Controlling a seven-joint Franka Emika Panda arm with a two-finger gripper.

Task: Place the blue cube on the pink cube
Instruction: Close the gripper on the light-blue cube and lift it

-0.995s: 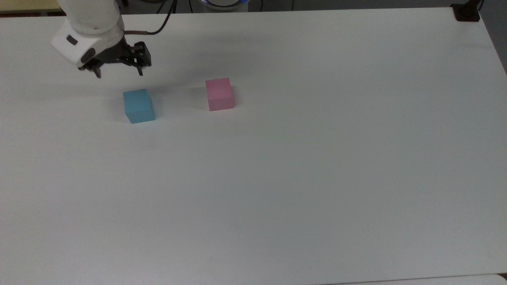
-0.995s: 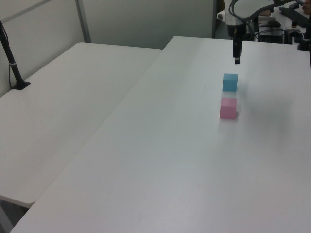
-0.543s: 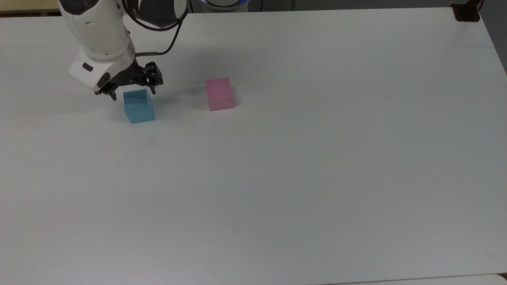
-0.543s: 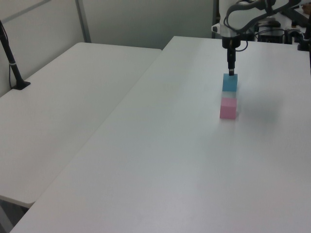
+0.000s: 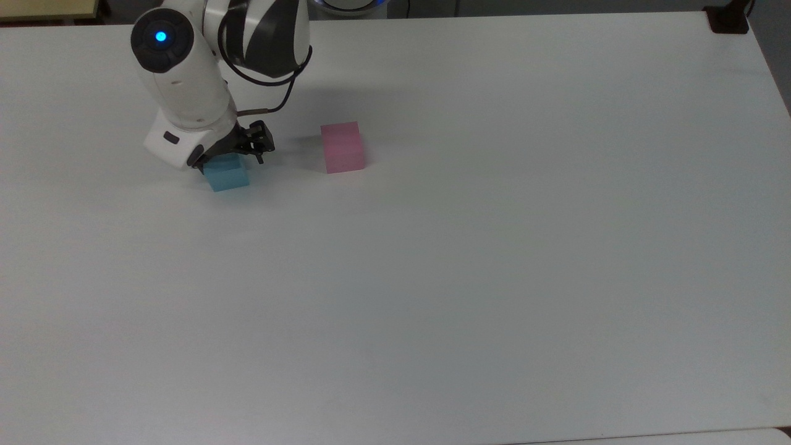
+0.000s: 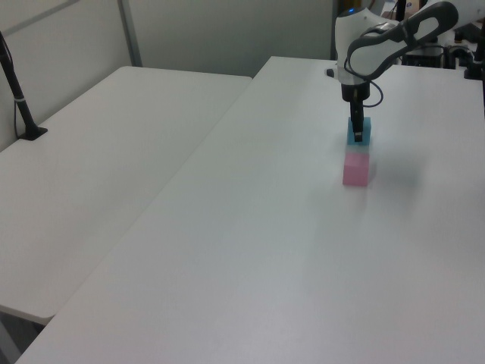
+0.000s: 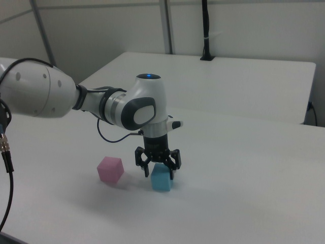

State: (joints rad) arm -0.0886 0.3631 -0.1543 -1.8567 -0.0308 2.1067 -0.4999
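Observation:
The blue cube [image 5: 228, 175] rests on the white table [image 5: 432, 278], at the top view's left. My gripper [image 5: 230, 164] has come down over it and is open, with one finger on each side of the cube [image 7: 161, 180]. In the right view the gripper [image 7: 158, 175] straddles the cube's upper half. In the left view the gripper [image 6: 356, 136] overlaps the blue cube [image 6: 364, 131]. The pink cube [image 5: 342, 147] stands apart, to the top view's right of the blue one. It is also visible as the pink cube [image 7: 110, 169] and the pink cube [image 6: 356, 171].
A black clamp [image 5: 729, 18] sits at the table's far right corner in the top view. A second white table [image 6: 114, 152] with a black post [image 6: 19, 91] adjoins on the left view's left. A dark cable [image 7: 5, 152] hangs at the right view's left edge.
The arm moved toward the blue cube and lowered; the open fingers went from above and behind the cube to either side of it. The blue cube shifted slightly to the top view's right.

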